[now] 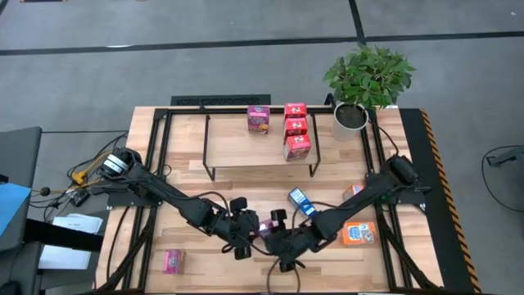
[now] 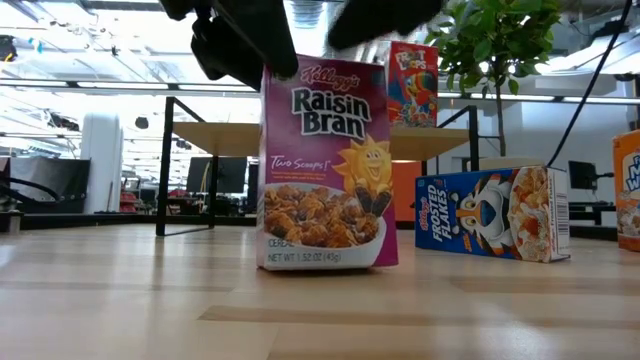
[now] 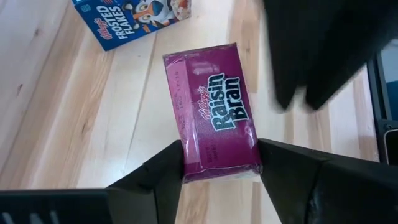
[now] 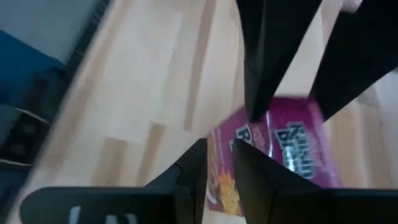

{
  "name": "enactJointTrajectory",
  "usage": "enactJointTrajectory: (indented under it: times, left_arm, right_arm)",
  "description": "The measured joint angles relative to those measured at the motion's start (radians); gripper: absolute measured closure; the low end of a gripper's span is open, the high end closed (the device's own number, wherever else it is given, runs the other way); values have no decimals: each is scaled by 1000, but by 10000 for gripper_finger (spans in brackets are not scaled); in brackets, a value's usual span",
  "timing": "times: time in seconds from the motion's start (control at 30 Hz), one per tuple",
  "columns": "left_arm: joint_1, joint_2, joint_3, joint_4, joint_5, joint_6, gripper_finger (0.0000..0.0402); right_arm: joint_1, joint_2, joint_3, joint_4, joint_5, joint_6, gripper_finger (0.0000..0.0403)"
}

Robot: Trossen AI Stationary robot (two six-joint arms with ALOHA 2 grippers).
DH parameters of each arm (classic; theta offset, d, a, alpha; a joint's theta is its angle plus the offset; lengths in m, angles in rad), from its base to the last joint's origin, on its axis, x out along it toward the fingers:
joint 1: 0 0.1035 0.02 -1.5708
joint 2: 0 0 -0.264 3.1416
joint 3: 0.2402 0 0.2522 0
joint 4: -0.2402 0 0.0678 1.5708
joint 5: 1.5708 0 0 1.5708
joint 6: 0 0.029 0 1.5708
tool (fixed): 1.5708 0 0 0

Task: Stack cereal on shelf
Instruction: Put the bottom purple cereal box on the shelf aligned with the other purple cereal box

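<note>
A magenta Raisin Bran box is held upright just above the table's near middle. My left gripper is shut on its top, coming from the left. My right gripper is part open and hovers just over the box's top right corner. The shelf stands toward the far edge. One magenta box and three red boxes stand on its board. My left gripper pinches the Raisin Bran box between its two fingers, one on each broad face at the top end. It comes from above, pointing down. The box hangs upright with its bottom end just above the table. My right gripper is close above the box's top; I cannot tell whether it touches.
A blue Frosted Flakes box lies flat just right of the held box. Two orange boxes lie near the right edge, and another magenta box lies near left. A potted plant stands at the far right corner.
</note>
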Motion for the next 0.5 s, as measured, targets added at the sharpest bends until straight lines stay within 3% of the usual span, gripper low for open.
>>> enactJointTrajectory:
  times: [0.13, 0.37, 0.5]
  left_arm:
    - [6, 0, 32, -43, 42, 29, 226]
    - [39, -27, 153, -227, 48, 120, 227]
    - [68, -61, 222, -335, 46, 191, 227]
  right_arm:
    - [45, -100, -1, -126, 24, 33, 302]
    - [135, -273, -1, -417, 245, 193, 312]
    - [170, -325, -1, -484, 311, 235, 322]
